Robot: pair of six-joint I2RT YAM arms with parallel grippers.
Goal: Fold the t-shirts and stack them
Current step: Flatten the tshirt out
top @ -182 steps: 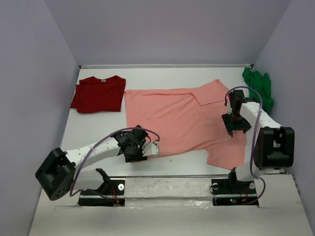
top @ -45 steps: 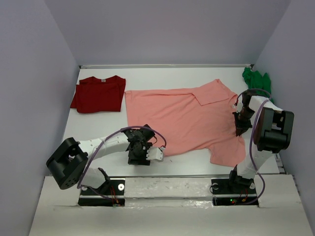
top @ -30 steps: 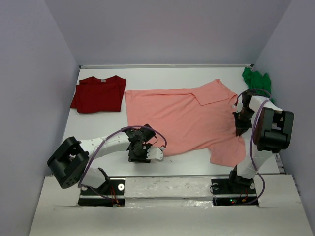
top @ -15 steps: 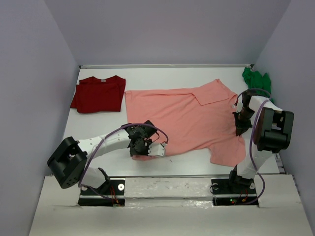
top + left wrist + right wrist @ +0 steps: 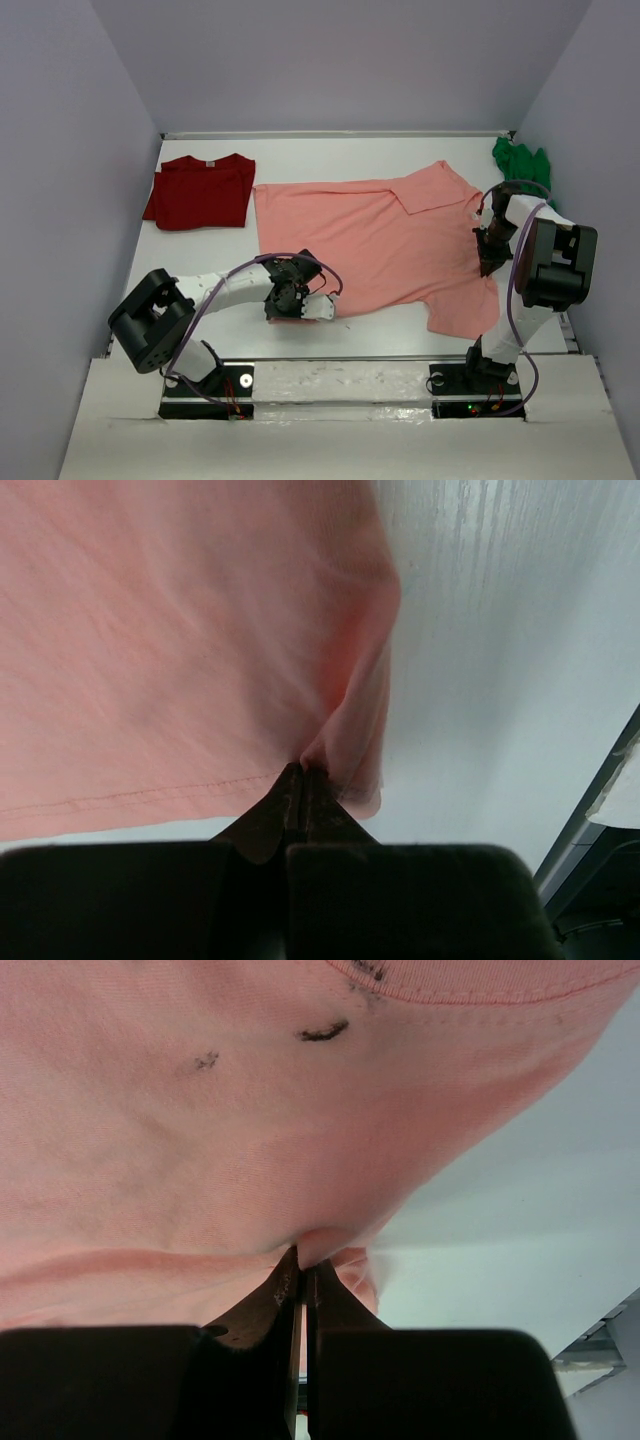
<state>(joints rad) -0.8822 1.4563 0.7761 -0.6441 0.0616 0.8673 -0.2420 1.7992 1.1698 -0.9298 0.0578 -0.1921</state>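
The salmon-pink t-shirt [image 5: 370, 240] lies spread flat across the middle of the table. My left gripper [image 5: 285, 312] is shut on its near-left hem corner, the cloth bunched at the tips [image 5: 303, 770]. My right gripper [image 5: 488, 262] is shut on the shirt's right edge, a small fold pinched between the tips [image 5: 303, 1252]. A dark red t-shirt [image 5: 200, 190] with a small neck label lies folded at the back left. The bright green t-shirt [image 5: 525, 170] sits crumpled at the back right.
White table [image 5: 200, 270] with grey walls on three sides. The metal mounting rail [image 5: 340, 378] runs along the near edge, with both arm bases on it.
My left gripper slid onto the pink shirt's near-left corner and closed on it. The right gripper has closed on the shirt's right edge.
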